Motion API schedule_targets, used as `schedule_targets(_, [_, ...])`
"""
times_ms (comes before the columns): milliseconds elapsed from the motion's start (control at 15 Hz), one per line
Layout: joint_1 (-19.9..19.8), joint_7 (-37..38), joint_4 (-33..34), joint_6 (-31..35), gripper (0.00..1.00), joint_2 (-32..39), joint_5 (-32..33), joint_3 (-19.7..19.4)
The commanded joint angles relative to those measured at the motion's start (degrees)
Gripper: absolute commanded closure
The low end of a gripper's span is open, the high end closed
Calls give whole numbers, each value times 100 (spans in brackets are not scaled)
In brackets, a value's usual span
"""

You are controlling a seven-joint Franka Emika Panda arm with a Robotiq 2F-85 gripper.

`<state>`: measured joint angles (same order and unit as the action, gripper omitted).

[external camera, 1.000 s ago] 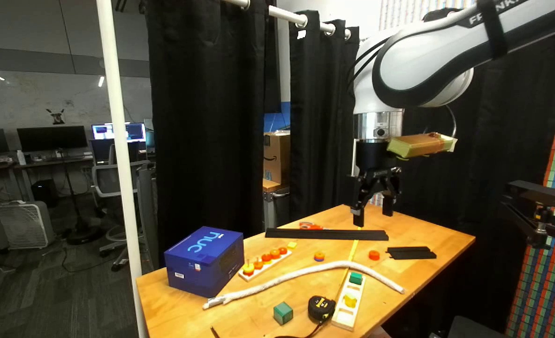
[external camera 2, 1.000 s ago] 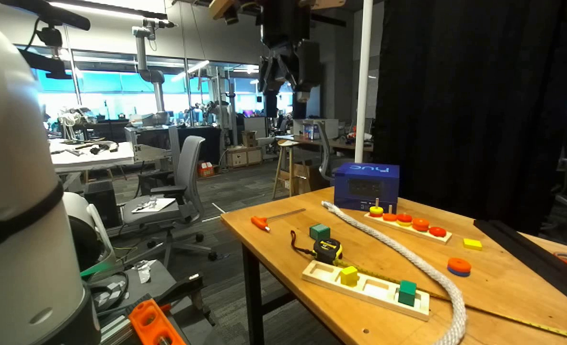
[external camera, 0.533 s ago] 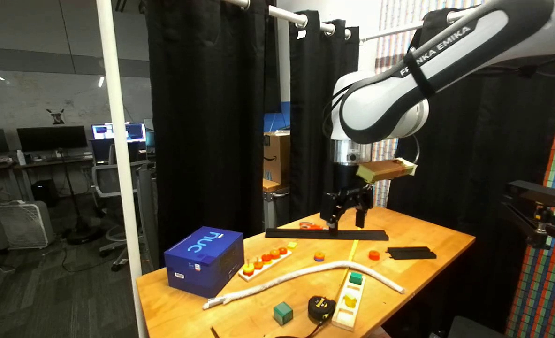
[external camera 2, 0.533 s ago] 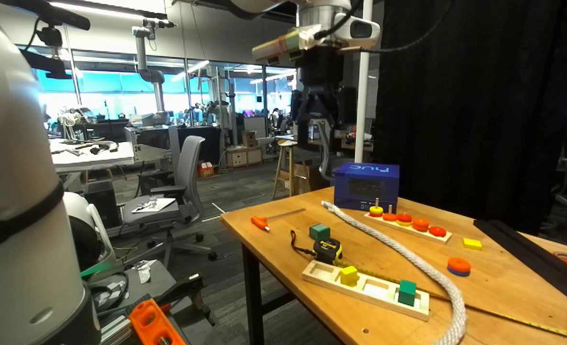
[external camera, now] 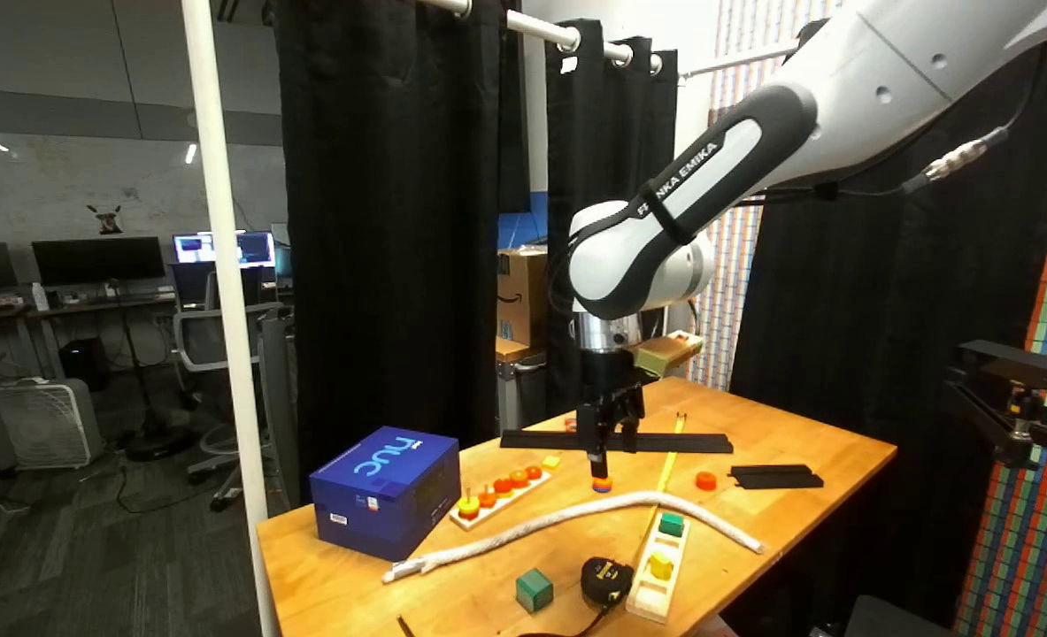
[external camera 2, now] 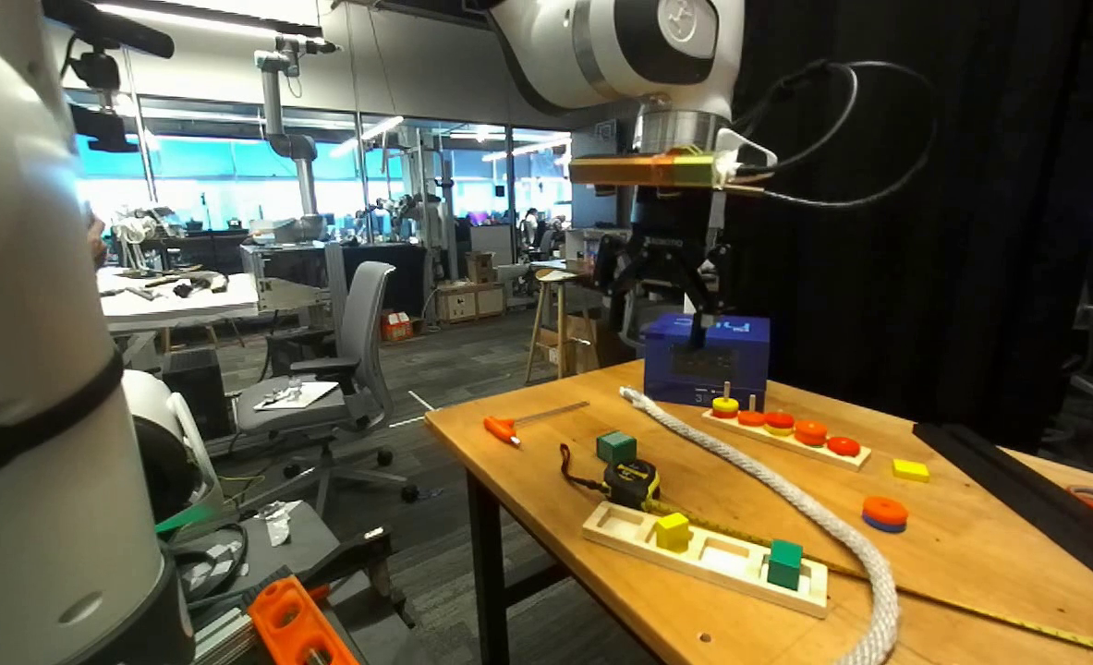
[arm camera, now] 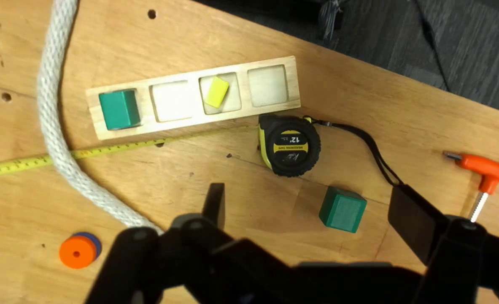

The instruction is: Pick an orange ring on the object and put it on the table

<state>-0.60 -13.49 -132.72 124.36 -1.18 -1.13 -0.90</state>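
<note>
Several small orange rings sit on a pegged wooden board beside the blue box; one orange ring (external camera 2: 751,419) shows there, and the row (external camera: 503,486) also shows in an exterior view. Another orange ring (arm camera: 76,253) lies on a blue ring on the table (external camera 2: 1017,545), and a lone orange-red ring (external camera: 706,480) lies farther along. My gripper (external camera: 613,455) is open and empty, well above the table. In the wrist view the fingers (arm camera: 310,209) stand wide apart, with a green cube far below between them. The pegged board is out of the wrist view.
The blue box (external camera: 386,491) stands at a table end. A white rope (arm camera: 51,93) curves across the top. A tape measure (arm camera: 290,145), its drawn tape, a wooden tray (arm camera: 190,124) with blocks, a green cube (arm camera: 343,210), black rails (external camera: 523,441) and an orange-handled tool (external camera 2: 502,429) lie around.
The arm has swung over the table towards the blue box's end and come lower in both exterior views. The gripper stays open. The things on the table have not moved.
</note>
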Motion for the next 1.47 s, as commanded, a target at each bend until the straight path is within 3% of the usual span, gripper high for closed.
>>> schedule_targets(0, [-115, -1315, 797, -466, 0, 761, -74, -85])
schedule_targets(533, [-332, -3561, 1783, -1457, 0, 1385, 409, 61])
schedule_targets(1067, [-465, -6017, 1917, -720, 0, 1564, 355, 144])
schedule_targets(1400, [-595, -7577, 2270, -588, 0, 2153, 268, 205])
